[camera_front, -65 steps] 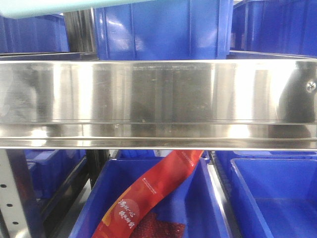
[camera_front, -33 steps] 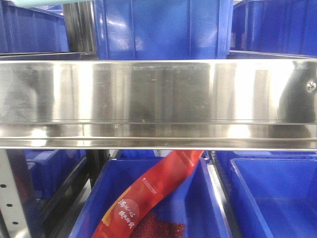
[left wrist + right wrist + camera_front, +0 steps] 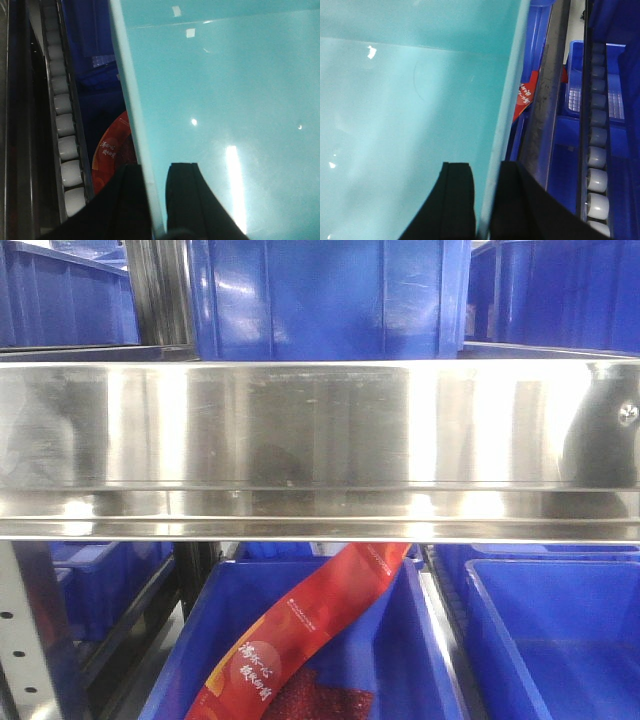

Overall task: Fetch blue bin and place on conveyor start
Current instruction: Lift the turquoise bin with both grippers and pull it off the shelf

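Observation:
The blue bin (image 3: 225, 100), pale turquoise, fills most of the left wrist view and most of the right wrist view (image 3: 410, 100). My left gripper (image 3: 154, 172) is shut on the bin's thin rim, one black finger inside the tub and one outside. My right gripper (image 3: 487, 172) is shut on the opposite rim the same way. The bin hangs between both grippers above the shelf's dark blue bins. Neither the bin nor the grippers show in the front view. The conveyor start is out of view.
A shiny stainless-steel shelf rail (image 3: 320, 440) spans the front view. Dark royal-blue bins (image 3: 330, 300) stand above it. Below, another dark blue bin (image 3: 200, 640) holds a red packet (image 3: 300, 630). White roller tracks (image 3: 62, 125) (image 3: 597, 150) run beside the bins.
The pale turquoise edge at the front view's top left has shrunk and left the frame upward. The shelf and dark blue bins have not moved.

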